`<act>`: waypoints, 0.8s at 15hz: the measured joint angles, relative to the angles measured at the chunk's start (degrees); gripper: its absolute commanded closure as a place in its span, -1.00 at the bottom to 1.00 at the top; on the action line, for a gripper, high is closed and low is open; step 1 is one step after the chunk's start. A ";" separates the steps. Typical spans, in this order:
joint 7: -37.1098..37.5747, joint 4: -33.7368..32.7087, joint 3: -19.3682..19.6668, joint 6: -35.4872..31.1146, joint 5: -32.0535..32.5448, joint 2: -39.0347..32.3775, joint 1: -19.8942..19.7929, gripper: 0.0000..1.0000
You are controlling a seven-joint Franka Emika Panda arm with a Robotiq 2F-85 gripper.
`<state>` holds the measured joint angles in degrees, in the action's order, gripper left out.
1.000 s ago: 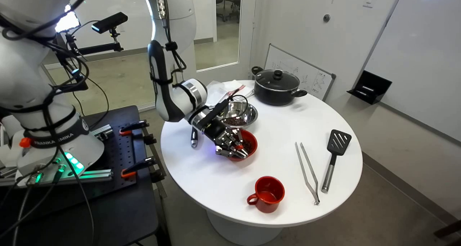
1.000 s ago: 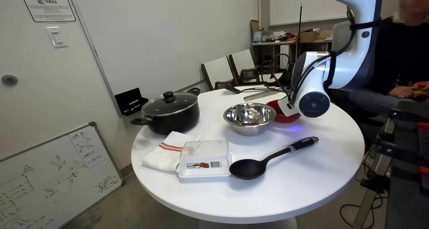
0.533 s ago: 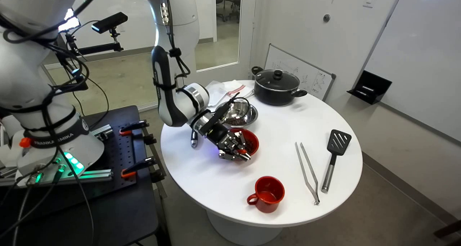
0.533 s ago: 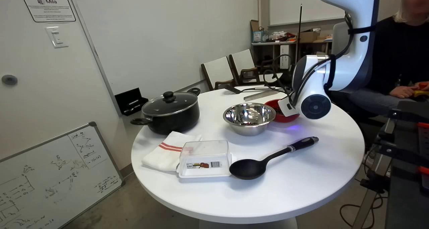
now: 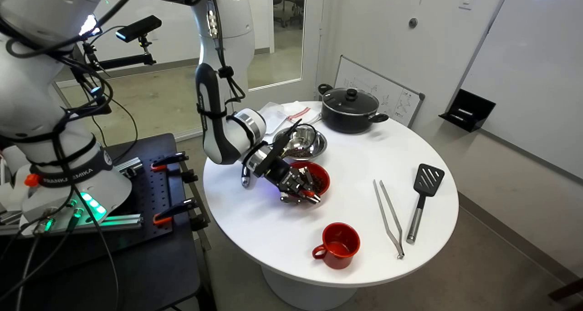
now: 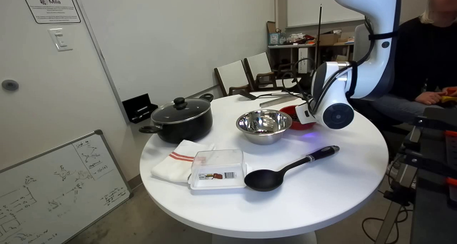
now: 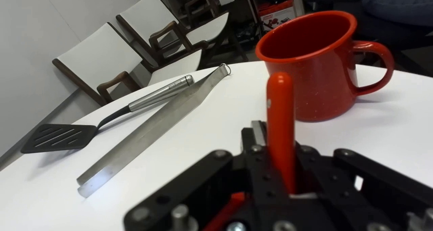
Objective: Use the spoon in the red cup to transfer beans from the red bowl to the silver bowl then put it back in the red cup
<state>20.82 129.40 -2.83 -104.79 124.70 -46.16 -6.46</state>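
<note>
We see the gripper [image 5: 313, 198] grasping the spoon [image 7: 280, 122] by its handle, likely so its hidden head can scoop beans [image 5: 319, 183] in the red bowl [image 5: 322, 169]; in an exterior view the silver bowl [image 5: 321, 144] sits near it at twelve o'clock, the red cup [image 5: 338, 259] at five.

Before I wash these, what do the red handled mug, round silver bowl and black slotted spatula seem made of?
Red handled mug: glossy, bright highlights; perhaps enamelled metal or ceramic.
Round silver bowl: polished metal; mirror-like reflections.
Black slotted spatula: head dull black, likely plastic; handle gleams like metal.
</note>
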 measured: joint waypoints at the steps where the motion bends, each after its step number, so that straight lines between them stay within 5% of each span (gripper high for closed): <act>1: 0.74 -0.10 0.00 0.02 0.41 -0.17 -0.11 0.97; 12: 5.79 -0.45 -0.04 0.35 2.99 -0.70 -0.36 0.96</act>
<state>26.62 128.95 -2.87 -104.45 127.69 -46.86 -6.82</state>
